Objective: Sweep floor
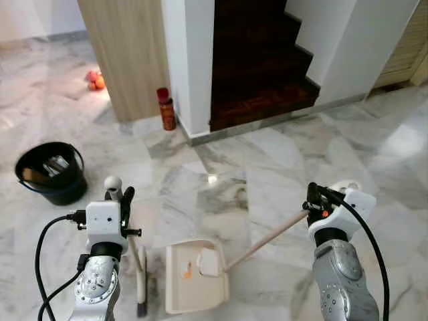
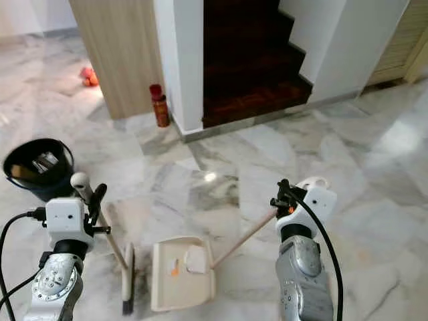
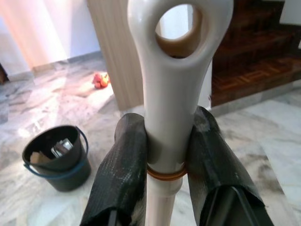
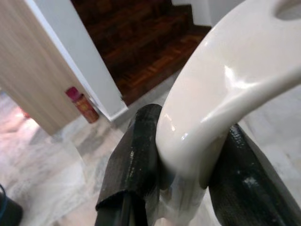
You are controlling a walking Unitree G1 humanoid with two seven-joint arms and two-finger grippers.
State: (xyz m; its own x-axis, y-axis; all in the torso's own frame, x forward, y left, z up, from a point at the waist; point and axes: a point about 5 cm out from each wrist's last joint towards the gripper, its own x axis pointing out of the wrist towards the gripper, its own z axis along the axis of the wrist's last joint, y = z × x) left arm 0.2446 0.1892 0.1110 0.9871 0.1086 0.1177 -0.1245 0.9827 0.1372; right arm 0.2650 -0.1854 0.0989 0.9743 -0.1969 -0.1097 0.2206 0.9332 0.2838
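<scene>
- Both silver arms reach forward and down over the marble floor (image 1: 281, 174), left arm on the left, right arm on the right.
- The left gripper (image 3: 167, 155) points roughly level, its jaws clamped tight on the cream handle of the broom (image 1: 138, 267), just under the handle's looped end.
- The broom slants down from that grip; its head rests on the floor just left of the dustpan.
- The right gripper (image 4: 188, 155) has its jaws closed around the curved cream grip at the top of the dustpan's long wooden stick.
- The dustpan (image 1: 195, 275) lies flat on the floor between the arms, cream, with a pale scrap and an orange bit inside.
- A black bucket (image 1: 52, 175) stands off to the left; a red can (image 1: 166, 109) stands by the white wall corner, near dark wooden stairs (image 1: 261, 60).
</scene>
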